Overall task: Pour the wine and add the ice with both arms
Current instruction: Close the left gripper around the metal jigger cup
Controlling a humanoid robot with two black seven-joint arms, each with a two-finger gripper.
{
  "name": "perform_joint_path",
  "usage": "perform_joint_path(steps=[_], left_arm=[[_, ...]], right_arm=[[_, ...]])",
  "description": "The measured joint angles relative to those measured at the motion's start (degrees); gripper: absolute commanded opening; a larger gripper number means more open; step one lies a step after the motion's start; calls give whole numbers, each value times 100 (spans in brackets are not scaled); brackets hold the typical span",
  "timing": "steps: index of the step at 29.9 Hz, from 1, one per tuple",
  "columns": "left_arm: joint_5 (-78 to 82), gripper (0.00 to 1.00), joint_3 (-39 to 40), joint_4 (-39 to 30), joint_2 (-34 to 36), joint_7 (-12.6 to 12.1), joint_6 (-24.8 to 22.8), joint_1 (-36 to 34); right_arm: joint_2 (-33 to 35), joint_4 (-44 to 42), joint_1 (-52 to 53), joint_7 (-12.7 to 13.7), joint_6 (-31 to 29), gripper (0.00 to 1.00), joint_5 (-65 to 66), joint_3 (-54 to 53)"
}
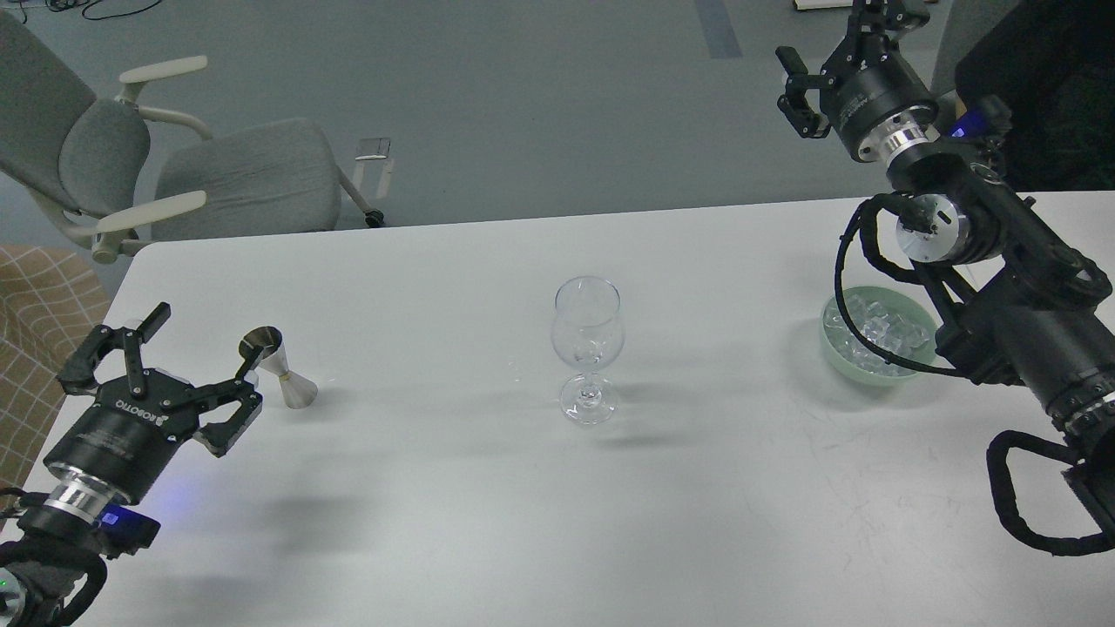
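Observation:
An empty clear stemmed wine glass (pixel 588 348) stands upright at the middle of the white table (pixel 488 522). A small steel jigger (pixel 280 366) stands at the left. A pale green bowl (pixel 832 348) at the right holds a heap of clear ice (pixel 875 326), partly hidden by my right arm. My left gripper (pixel 200 335) is open and empty, well above the table just left of the jigger, one fingertip close beside its rim in my view. My right gripper (pixel 841 35) is open and empty, raised high beyond the table's far right edge.
A grey office chair (pixel 174 174) stands beyond the table's far left corner. A person in dark clothes (pixel 1045 87) is at the far right behind my right arm. A patterned rug (pixel 35 331) lies left of the table.

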State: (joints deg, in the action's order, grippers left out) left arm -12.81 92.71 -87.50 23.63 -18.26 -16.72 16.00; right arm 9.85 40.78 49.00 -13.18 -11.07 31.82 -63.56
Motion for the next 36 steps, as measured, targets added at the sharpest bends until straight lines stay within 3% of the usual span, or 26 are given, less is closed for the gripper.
perform_joint_path(steps=[10, 18, 36], left_arm=[[283, 99, -105, 828, -168, 22, 86, -210], [336, 99, -149, 892, -170, -62, 1059, -611], [621, 99, -425, 1135, -439, -27, 1135, -874]], right_arm=[[74, 36, -12, 2, 2, 100, 0, -1], [151, 44, -1, 25, 8, 100, 0, 3], [193, 203, -71, 16, 8, 100, 1, 125]])
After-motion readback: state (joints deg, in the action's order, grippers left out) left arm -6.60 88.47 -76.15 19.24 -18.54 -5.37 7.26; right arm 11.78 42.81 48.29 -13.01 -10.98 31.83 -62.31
